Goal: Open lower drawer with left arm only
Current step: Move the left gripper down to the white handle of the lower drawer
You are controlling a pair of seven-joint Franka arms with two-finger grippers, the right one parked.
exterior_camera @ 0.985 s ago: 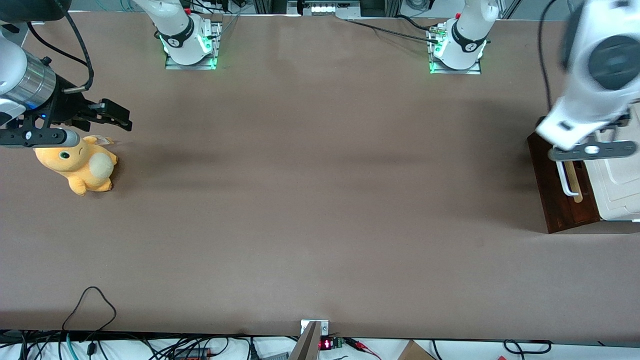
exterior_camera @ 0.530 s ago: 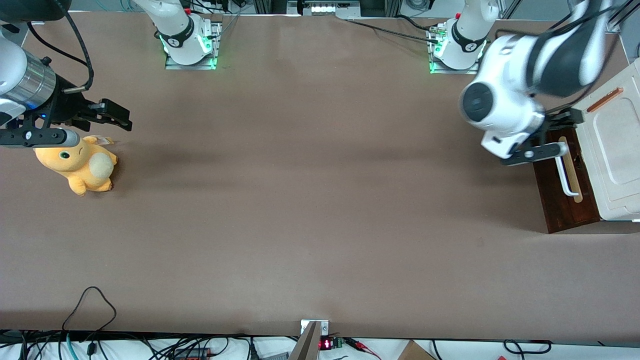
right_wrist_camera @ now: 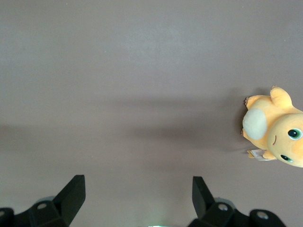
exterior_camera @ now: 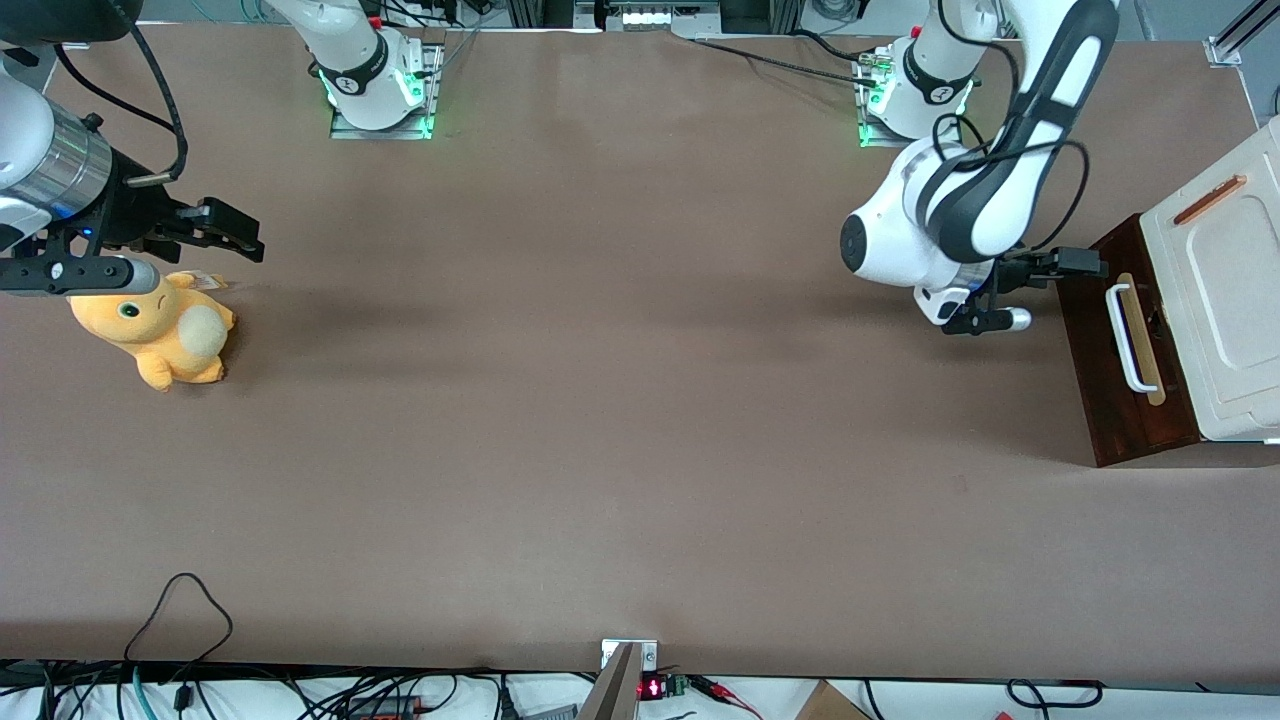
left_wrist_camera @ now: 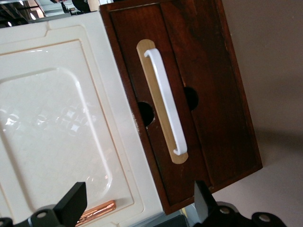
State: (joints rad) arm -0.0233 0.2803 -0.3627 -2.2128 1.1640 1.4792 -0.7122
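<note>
The lower drawer point(exterior_camera: 1110, 390) is a dark brown wooden front below the one with a white bar handle point(exterior_camera: 1126, 338) on a pale wood strip, under the cream-white cabinet top point(exterior_camera: 1225, 300). No light wood inside shows. My left arm point(exterior_camera: 960, 220) reaches in from its base. Its gripper point(exterior_camera: 1085, 265) hovers in front of the drawer, close to the end of the handle farther from the front camera, not touching it. In the left wrist view the gripper point(left_wrist_camera: 137, 208) is open and empty, with the drawer front point(left_wrist_camera: 213, 94), handle point(left_wrist_camera: 166, 104) and cabinet top point(left_wrist_camera: 57, 118) ahead of it.
An orange-brown strip point(exterior_camera: 1208, 199) lies on the cabinet top. An orange plush toy point(exterior_camera: 160, 330) sits toward the parked arm's end of the table. Both arm bases point(exterior_camera: 380, 90) point(exterior_camera: 915, 95) stand at the table edge farthest from the front camera. A black cable loop point(exterior_camera: 180, 610) lies near the front edge.
My left arm has swung off the cabinet toward the table's middle and lowered. The gripper now sits in front of the drawer, and the whole handle is uncovered.
</note>
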